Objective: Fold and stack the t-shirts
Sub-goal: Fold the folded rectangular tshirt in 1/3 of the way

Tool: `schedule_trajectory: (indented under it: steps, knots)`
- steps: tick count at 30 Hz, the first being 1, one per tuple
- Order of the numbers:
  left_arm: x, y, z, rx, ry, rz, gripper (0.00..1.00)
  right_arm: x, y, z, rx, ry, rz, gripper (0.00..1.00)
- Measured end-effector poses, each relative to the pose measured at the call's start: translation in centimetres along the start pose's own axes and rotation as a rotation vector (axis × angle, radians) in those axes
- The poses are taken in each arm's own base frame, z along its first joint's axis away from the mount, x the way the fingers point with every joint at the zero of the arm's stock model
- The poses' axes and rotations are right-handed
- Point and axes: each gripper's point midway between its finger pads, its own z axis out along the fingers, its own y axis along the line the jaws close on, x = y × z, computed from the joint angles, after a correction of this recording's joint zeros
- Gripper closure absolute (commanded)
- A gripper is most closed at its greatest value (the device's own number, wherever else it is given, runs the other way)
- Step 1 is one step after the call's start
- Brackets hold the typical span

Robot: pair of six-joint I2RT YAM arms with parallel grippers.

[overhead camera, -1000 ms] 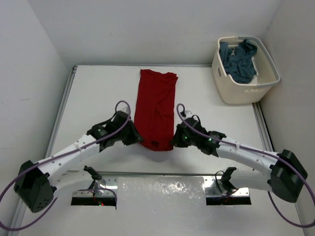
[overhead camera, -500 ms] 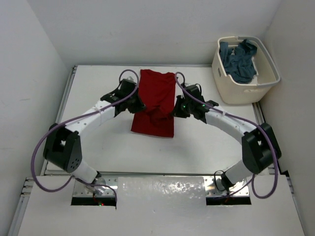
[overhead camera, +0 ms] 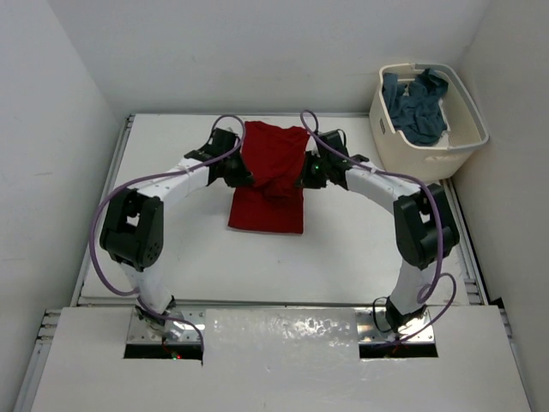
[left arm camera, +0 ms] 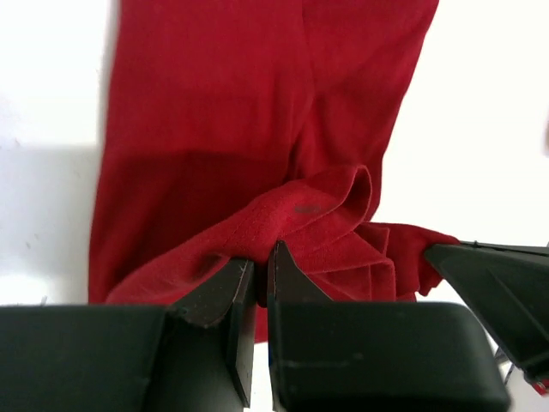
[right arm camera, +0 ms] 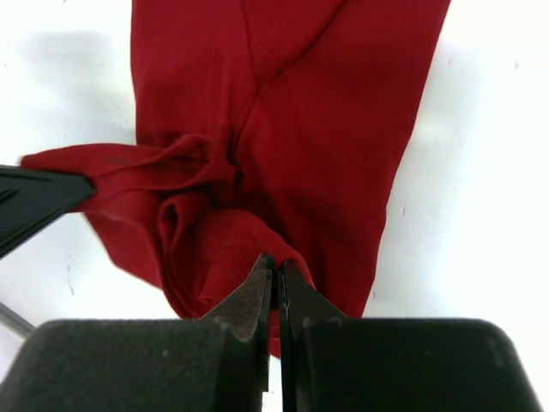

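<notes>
Tabletop (overhead camera: 171, 245): red shirt (overhead camera: 270, 210) pinched between left tool (left arm camera: 260, 254) and right tool (right arm camera: 276, 263)

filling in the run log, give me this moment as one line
step: folding red shirt | left gripper: shut on red shirt | right gripper: shut on red shirt | basket: blue shirt inside

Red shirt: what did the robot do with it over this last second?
Both jaws, shut on the near collar end of the red shirt, carried it toward the far hem, folding the shirt over itself. The basket and the blue-grey shirt in it stayed put.
</notes>
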Motion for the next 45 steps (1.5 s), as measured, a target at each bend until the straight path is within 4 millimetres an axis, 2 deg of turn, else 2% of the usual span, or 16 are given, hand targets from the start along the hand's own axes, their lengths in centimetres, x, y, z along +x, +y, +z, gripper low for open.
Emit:
schedule_trajectory:
  steps: [7,15,18,19,20,21,22,23,24,25,28,30,31,39,41,45]
  knots:
    - [-2.6,-0.2,1.4,0.013,-0.023,-0.016,1.0,-1.5,-1.6,1.5,0.017,0.003,0.038,1.0]
    - [-3.0,0.3,4.5,-0.016,0.006,-0.018,1.0,-2.8,-2.7,4.0,0.012,0.017,0.068,1.0]
    - [-3.1,0.7,5.2,-0.032,0.017,-0.024,1.0,-2.8,-3.3,5.0,0.023,0.033,0.082,0.86]
    - [-3.2,0.9,5.4,-0.037,0.016,-0.027,0.96,-3.0,-3.4,5.4,0.024,0.036,0.085,0.77]
    - [-3.3,1.0,5.6,-0.042,0.016,-0.029,0.84,-3.2,-3.4,5.6,0.023,0.035,0.087,0.63]
    - [-3.5,1.2,5.7,-0.049,0.015,-0.029,0.69,-3.5,-3.5,5.9,0.024,0.035,0.093,0.59]
    - [-3.7,1.3,5.9,-0.054,0.015,-0.029,0.26,-3.8,-3.7,6.1,0.024,0.034,0.095,0.56]
    - [-3.9,1.4,6.0,-0.06,0.014,-0.023,0.16,-4.3,-3.8,6.4,0.022,0.03,0.097,0.47]
    - [-4.2,1.3,6.0,-0.063,0.011,-0.027,0.14,-4.8,-3.9,6.6,0.02,0.025,0.1,0.42]
    - [-4.5,1.2,6.0,-0.065,0.011,-0.026,0.01,-5.4,-4.1,6.9,0.019,0.018,0.097,0.37]
    - [-5.7,0.5,5.9,-0.054,-0.011,-0.017,0.0,-6.6,-4.3,6.7,0.016,0.009,0.068,0.28]
    - [-6.1,0.2,5.6,-0.046,-0.022,-0.009,0.0,-7.3,-4.4,6.1,0.012,-0.004,0.042,0.01]
    - [-6.2,0.2,5.3,-0.049,-0.025,-0.006,0.0,-7.4,-4.4,5.7,0.011,-0.005,0.029,0.01]
    - [-3.3,2.3,0.9,-0.076,-0.024,-0.001,0.0,-4.8,-2.4,0.4,-0.052,0.005,-0.075,0.01]
    - [-2.3,3.0,0.1,-0.083,-0.017,-0.002,0.0,-3.0,-2.0,-0.4,-0.063,0.027,-0.093,0.01]
    - [1.0,5.6,-0.5,-0.12,0.032,-0.007,0.0,2.3,-2.5,-1.2,-0.061,0.117,-0.098,0.01]
